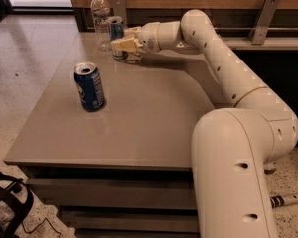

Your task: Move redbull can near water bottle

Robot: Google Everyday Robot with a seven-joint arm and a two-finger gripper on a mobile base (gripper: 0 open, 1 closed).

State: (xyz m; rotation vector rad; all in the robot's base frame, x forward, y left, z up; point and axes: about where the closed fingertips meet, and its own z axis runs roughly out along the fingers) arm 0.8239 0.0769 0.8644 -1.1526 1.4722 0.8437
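The redbull can (115, 28), slim, silver and blue, stands at the far edge of the table, right next to the water bottle (100, 18), a clear bottle with a white cap. My gripper (125, 38) reaches in from the right and its fingers sit on either side of the can's lower half. One pale finger (124, 44) crosses the front of the can and hides its middle. The gripper is opening around the can, whose base is at table level.
A shorter, wider dark blue can (90, 87) stands open-topped on the left part of the grey table (149, 123). A wooden wall and a metal bracket (260, 19) run behind the table. My arm (223, 58) spans the table's right side. Black gear (5, 207) lies on the floor at lower left.
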